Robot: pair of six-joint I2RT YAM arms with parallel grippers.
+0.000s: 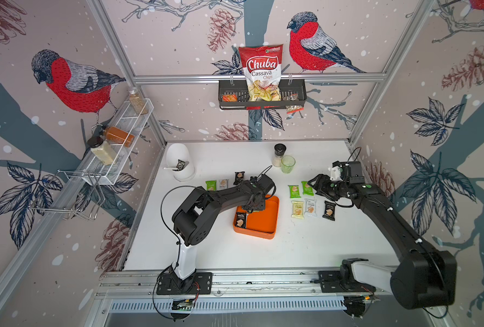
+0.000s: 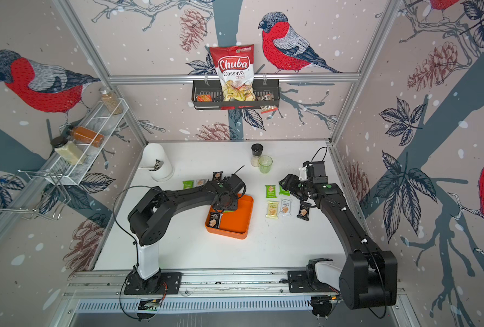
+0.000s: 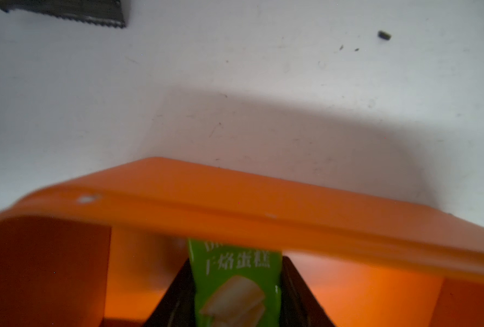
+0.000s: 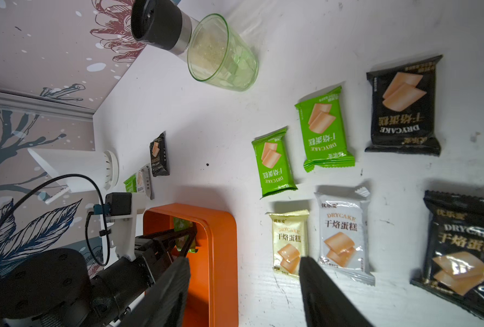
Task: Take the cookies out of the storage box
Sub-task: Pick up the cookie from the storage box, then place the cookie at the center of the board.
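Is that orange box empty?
Not empty: the orange box holds a black packet in one corner, and the left gripper is shut on a green packet within its walls.

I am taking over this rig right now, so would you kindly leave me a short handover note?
Left gripper: shut on a green rectangular cookie packet, low inside the shallow orange plastic tray.
Right gripper: open and holding nothing, above the white table to the right of the tray.
Done: nine packets lie on the table, a group of three beyond the tray on its left and a group of six on its right.
Left to do: lift the green packet out, then take the black packet lying in the tray's near left corner.
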